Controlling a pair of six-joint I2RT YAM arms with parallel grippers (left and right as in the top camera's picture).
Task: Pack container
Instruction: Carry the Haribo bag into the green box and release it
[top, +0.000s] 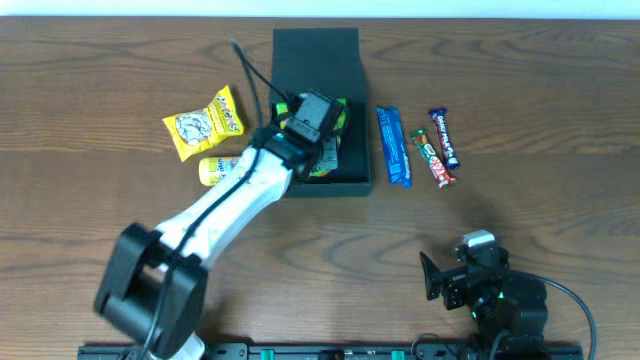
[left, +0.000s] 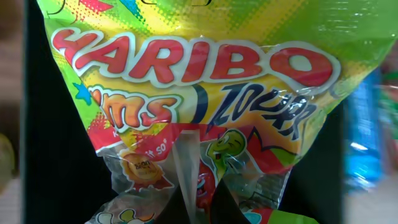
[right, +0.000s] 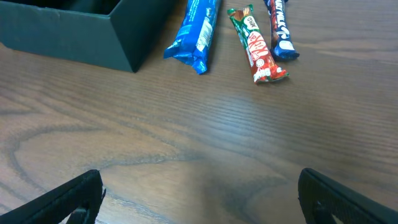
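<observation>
The dark container (top: 352, 186) stands at the back middle with its flap lid (top: 315, 55) open away from me. My left gripper (top: 314, 128) reaches down into it and is shut on the centre seam of a yellow-green Haribo packet (left: 193, 81). The fingertips (left: 200, 208) pinch that seam over the dark inside of the box (left: 50, 155). An edge of the packet shows in the overhead view (top: 343, 112). My right gripper (right: 199, 199) is open and empty, low over bare wood at the front right (top: 440, 278). The container's near corner shows in the right wrist view (right: 68, 37).
A yellow snack packet (top: 205, 123) and a small yellow pack (top: 213, 169) lie left of the container. Right of it lie a blue bar (top: 393, 146), a green-red bar (top: 431, 158) and a dark blue bar (top: 445, 137). The same three show in the right wrist view (right: 196, 34), (right: 256, 46), (right: 280, 31).
</observation>
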